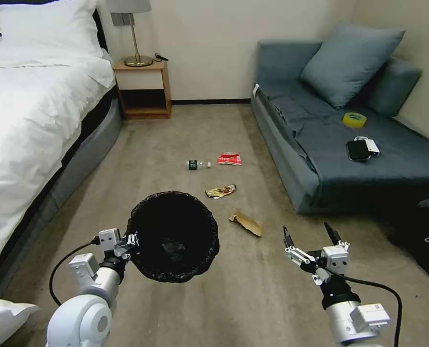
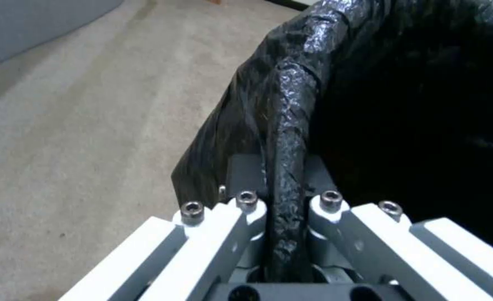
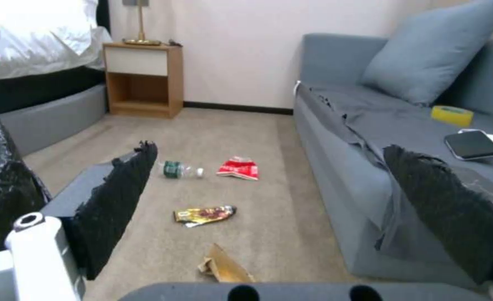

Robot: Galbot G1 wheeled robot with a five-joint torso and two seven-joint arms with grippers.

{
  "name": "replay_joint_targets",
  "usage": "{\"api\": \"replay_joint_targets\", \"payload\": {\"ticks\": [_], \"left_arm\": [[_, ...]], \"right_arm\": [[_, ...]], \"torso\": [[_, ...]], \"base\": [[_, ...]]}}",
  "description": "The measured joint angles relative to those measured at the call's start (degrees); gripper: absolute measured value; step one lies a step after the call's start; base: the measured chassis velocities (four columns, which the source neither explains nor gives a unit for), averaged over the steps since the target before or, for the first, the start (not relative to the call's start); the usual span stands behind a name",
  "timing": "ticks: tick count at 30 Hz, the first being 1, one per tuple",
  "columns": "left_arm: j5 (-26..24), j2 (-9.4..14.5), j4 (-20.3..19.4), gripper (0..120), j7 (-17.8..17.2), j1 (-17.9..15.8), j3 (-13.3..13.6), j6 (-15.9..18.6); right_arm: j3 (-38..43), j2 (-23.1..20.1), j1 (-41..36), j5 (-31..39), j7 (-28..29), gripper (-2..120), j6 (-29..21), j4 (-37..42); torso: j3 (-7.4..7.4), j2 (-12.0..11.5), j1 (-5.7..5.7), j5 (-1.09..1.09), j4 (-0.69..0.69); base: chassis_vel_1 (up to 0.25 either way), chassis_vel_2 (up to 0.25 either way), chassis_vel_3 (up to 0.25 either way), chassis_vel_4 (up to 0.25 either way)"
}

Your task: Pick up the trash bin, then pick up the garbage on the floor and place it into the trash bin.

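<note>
Low in the head view, left of centre, the left gripper (image 1: 133, 239) is clamped on the left rim of the trash bin (image 1: 174, 236), holding it off the carpet with its black-lined mouth facing up. In the left wrist view the fingers (image 2: 246, 175) pinch the folded black bag (image 2: 291, 125) from both sides, with no gap showing between pads and plastic.

At the lower right of the head view the right gripper (image 1: 311, 233) hangs above the floor (image 1: 253, 299) with its two dark fingertips spread well apart and nothing between them.

Just past the bin, near the centre of the frame, the crumpled brown paper bag (image 1: 247, 222) lies on the carpet, between the two grippers and a little ahead of them. Farther on sits the yellow-brown snack wrapper (image 1: 221, 191), and beyond that, side by side, the small clear bottle (image 1: 198, 165) and the red-and-white snack packet (image 1: 229, 158). All four pieces lie apart from one another.

Along the right side runs a grey sofa (image 1: 291, 154), with a yellow tape roll (image 1: 354, 119) and a black phone (image 1: 357, 150) on its seat. The white bed (image 1: 31, 111) fills the left, and a wooden nightstand (image 1: 144, 89) stands against the far wall at upper left of centre.
</note>
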Motion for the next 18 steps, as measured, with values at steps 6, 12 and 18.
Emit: {"api": "replay_joint_targets", "payload": {"ticks": [6,12,18], "left_arm": [[-0.19,-0.04,-0.13,4,-0.04,-0.02,-0.34,-0.13],[-0.23,-0.13,-0.17,4,-0.19,-0.03,-0.42,-0.29],[-0.3,-0.18,-0.23,4,-0.55,-0.17,-0.84,-0.54]], "right_arm": [[0.03,-0.13,0.12,0.3,-0.03,100,-0.15,-0.14],[0.14,-0.25,0.19,0.47,-0.03,100,-0.2,-0.22],[0.06,-0.26,0.43,0.47,0.0,100,-0.44,-0.34]], "torso": [[0.0,0.0,0.0,0.0,0.0],[0.0,0.0,0.0,0.0,0.0],[0.0,0.0,0.0,0.0,0.0]], "base": [[-0.052,0.041,0.046,-0.052],[-0.056,0.05,0.053,-0.059],[-0.091,0.11,0.105,-0.101]]}}
